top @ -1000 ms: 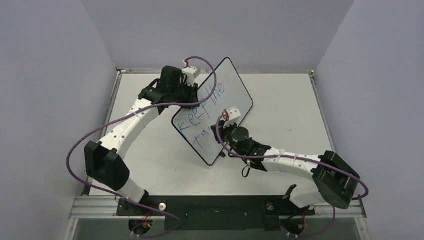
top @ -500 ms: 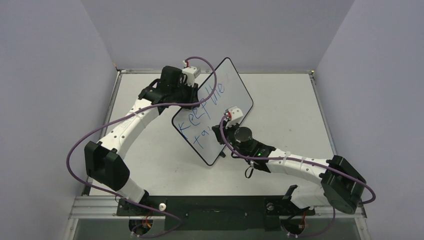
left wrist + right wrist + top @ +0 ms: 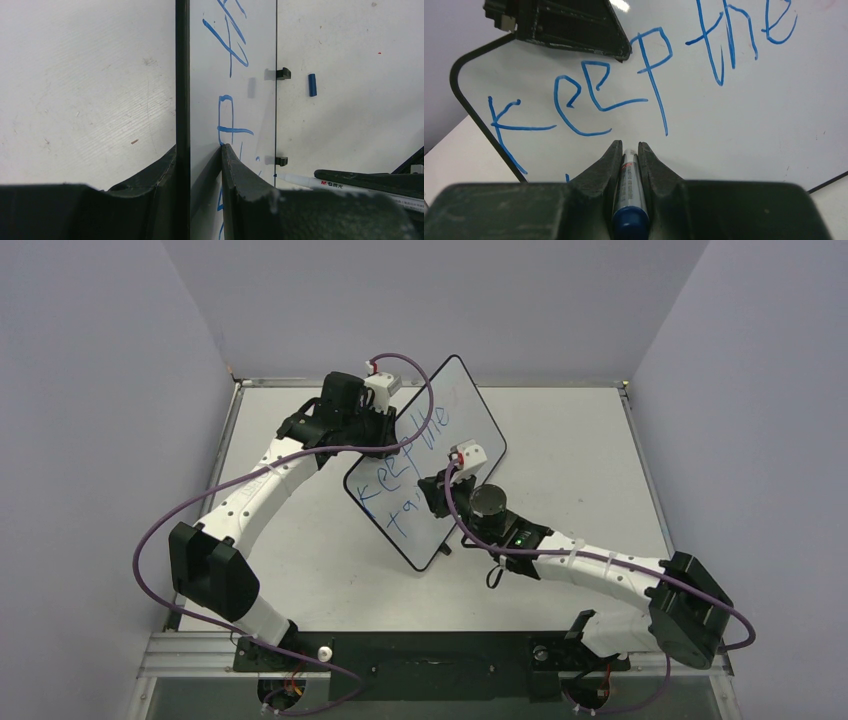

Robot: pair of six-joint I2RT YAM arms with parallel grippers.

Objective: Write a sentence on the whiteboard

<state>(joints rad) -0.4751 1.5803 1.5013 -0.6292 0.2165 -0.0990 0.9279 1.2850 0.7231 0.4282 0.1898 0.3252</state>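
Jaws tight: left gripper clamped the whiteboard edge, right gripper pinched the marker (sentence unfinished); a hard press could twist it loose.

Marker at whiteboard, under sentence's line 1 (cap on table beside).

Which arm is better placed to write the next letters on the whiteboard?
Right. The right gripper is shut on the marker, whose tip points at the whiteboard just below the written words. The left gripper is clamped on the whiteboard's edge, holding it.
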